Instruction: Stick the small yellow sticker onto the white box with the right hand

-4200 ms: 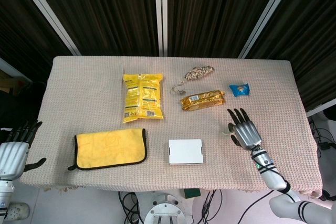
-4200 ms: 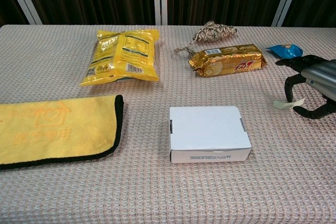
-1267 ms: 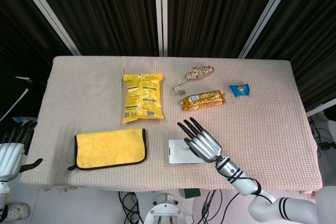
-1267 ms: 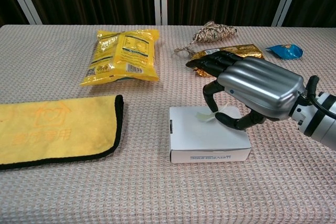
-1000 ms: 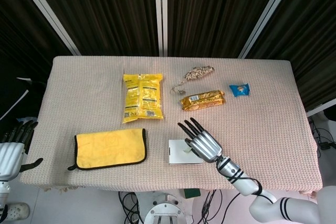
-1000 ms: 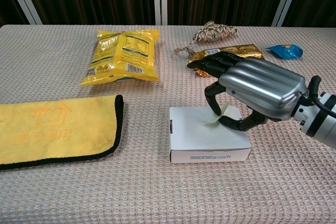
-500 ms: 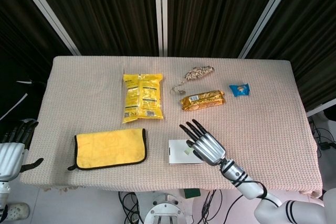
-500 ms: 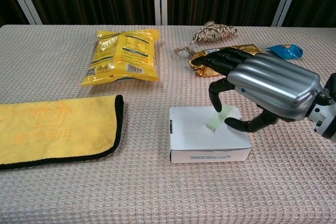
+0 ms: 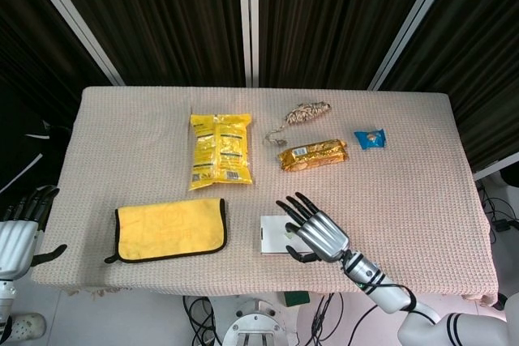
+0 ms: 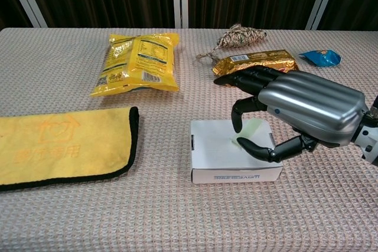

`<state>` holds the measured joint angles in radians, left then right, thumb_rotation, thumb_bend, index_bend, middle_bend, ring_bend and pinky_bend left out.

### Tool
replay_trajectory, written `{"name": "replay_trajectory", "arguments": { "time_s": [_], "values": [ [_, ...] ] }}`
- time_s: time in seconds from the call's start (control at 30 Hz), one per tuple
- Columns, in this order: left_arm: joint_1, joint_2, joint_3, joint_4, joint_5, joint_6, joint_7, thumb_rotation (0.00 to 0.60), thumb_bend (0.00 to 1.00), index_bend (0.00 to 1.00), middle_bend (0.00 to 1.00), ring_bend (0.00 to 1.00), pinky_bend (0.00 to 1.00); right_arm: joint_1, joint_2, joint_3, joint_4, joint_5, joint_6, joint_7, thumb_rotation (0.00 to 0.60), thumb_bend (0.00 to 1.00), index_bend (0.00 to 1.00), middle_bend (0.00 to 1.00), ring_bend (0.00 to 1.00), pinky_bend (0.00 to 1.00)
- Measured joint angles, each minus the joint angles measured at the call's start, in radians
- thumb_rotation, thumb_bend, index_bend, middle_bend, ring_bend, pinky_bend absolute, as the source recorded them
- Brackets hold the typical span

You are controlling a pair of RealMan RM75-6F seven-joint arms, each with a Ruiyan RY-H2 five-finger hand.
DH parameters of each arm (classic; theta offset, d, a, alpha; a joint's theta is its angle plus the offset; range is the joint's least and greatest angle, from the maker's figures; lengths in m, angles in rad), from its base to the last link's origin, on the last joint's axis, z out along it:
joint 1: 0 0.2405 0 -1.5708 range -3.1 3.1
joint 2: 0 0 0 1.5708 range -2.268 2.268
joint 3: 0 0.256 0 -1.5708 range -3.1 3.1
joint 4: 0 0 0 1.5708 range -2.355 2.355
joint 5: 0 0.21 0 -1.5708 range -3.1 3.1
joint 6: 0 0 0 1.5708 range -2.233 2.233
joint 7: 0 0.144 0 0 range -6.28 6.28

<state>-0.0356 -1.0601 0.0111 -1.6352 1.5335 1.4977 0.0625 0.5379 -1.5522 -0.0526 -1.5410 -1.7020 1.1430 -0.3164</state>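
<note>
The white box [image 10: 220, 153] lies near the table's front edge, and its left part [image 9: 272, 235] shows in the head view. A small pale yellow sticker [image 10: 252, 128] sits on the box top at its right side. My right hand [image 10: 304, 107] hovers low over the box's right half, also seen from above [image 9: 318, 234]. Its forefinger and thumb stand apart on either side of the sticker, and the other fingers are stretched out. My left hand [image 9: 18, 234] hangs off the table's left front corner, fingers spread and empty.
A yellow cloth [image 10: 59, 144] lies left of the box. Behind are a yellow snack bag [image 10: 139, 63], a golden biscuit pack [image 10: 254, 62], a bundle of twine [image 10: 239, 36] and a blue packet [image 10: 322, 57].
The right hand carried the sticker from the right side up and over to the box. In the last half second the thumb has swung away from the forefinger, leaving the sticker on the box top.
</note>
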Motion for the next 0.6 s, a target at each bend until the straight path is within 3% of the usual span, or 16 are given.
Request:
{"name": "replay_trajectory", "arguments": {
  "time_s": [0.6],
  "values": [
    [0.004, 0.0, 0.0, 0.009, -0.002, 0.003, -0.012, 0.6, 0.0, 0.09, 0.07, 0.03, 0.13, 0.006, -0.028, -0.008, 0.025, 0.009, -0.039, 0.002, 0.209, 0.57, 0.43, 0.0, 0.0, 0.0]
  ]
}}
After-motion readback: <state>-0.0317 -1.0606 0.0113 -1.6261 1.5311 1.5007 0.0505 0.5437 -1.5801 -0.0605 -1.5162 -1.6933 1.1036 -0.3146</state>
